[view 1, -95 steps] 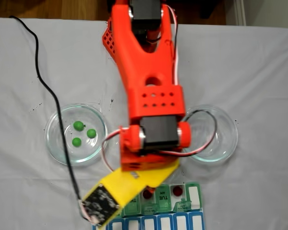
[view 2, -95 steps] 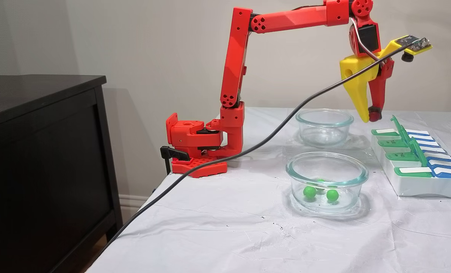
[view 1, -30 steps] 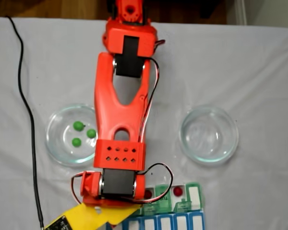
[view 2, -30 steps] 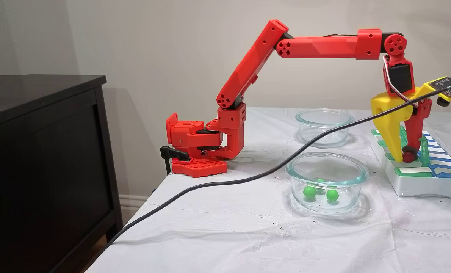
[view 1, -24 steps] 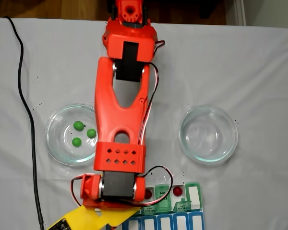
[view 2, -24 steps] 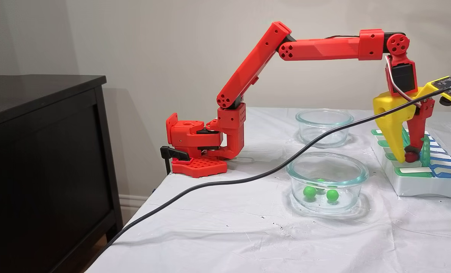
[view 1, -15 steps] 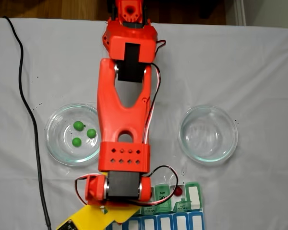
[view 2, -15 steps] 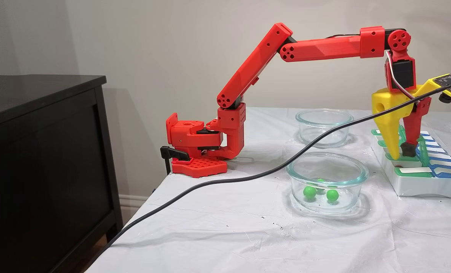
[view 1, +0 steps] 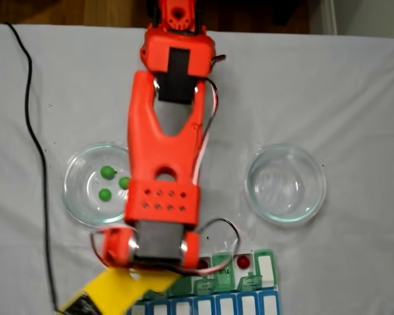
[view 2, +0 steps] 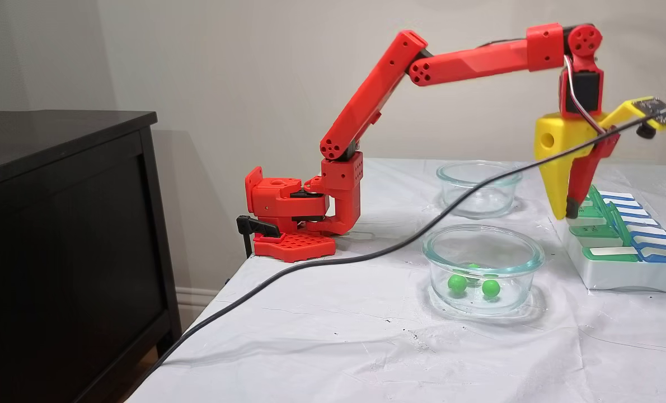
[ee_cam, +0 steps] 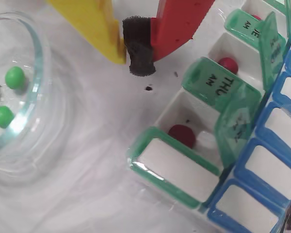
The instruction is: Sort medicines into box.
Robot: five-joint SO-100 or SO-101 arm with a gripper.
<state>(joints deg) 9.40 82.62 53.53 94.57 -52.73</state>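
Red med (ee_cam: 181,135) now sits loose in the open compartment second from the end of the box (ee_cam: 174,173) nearest the green-ball dish; 0.8 s back it was still pinched at the gripper tips. 2 more reds in open compartments further along the same row (ee_cam: 228,64). So 3rd red looks delivered, red sorting prob done.

Gripper (ee_cam: 127,46) has lifted clear of the box, now over bare cloth beside it, jaws nearly together w/ nothing between, foam pad (ee_cam: 138,46) bare.

3 green meds (view 1: 106,172) remain in the glass dish (view 1: 75,197) near the table's left edge in the top-down fixed view. Other dish (view 1: 285,184) empty. Greens likely next.
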